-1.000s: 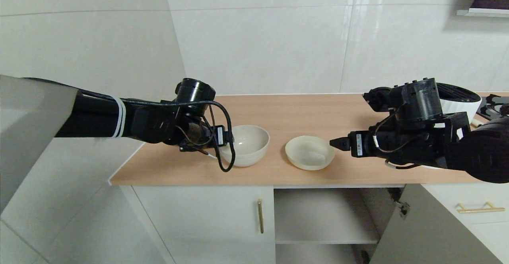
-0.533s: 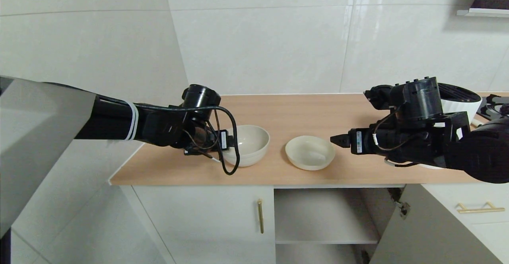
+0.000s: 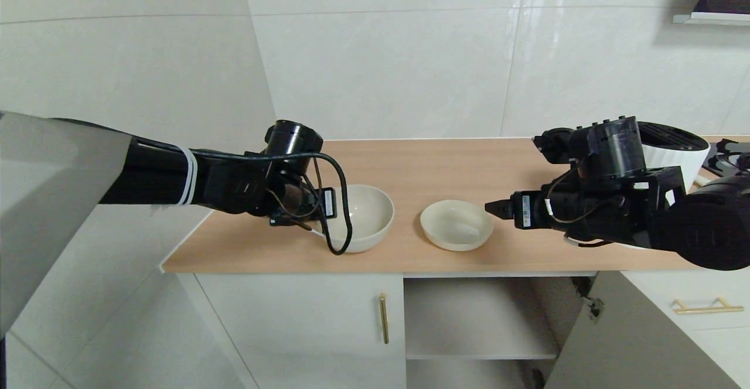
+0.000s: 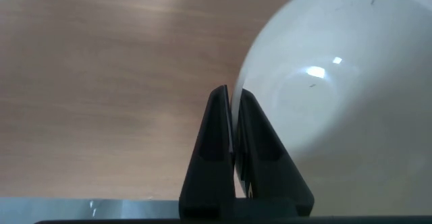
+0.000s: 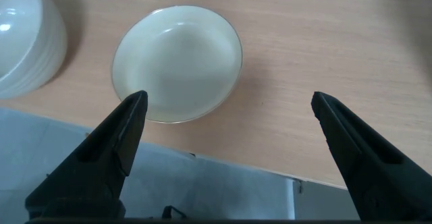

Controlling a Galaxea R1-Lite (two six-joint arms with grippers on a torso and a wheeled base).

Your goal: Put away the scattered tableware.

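White cupboard fronts (image 3: 293, 318) sit nearest, and the open shelf compartment (image 3: 474, 318) lies below the right pincer (image 3: 497, 207), a little inward of it. Above runs the wood-grain counter (image 3: 422, 166), matte and smooth.

The left pincer (image 4: 231, 126) is clamped on the rim of the deep bowl (image 3: 366, 216), one finger inside the wall and one outside. That bowl is glazed cream and faintly ribbed on its outer wall, and it appears to rest on the counter straight ahead of the pincer. The right pincer stands wide apart and empty, with the shallow bowl (image 5: 177, 62) just off its tips; the bowl is low, round and thin-rimmed.

The step in hand looks to be lifting the deep bowl by its rim. A glossy wall pinched at one edge is likely to swing or slip, so the lift should be slow and level, with the grip set deep over the lip. The right pincer would do well to straddle the shallow bowl's near rim before closing.

Beyond the right pincer stands a white ribbed pot (image 3: 685, 149), then glossy wall tiles (image 3: 381, 72).
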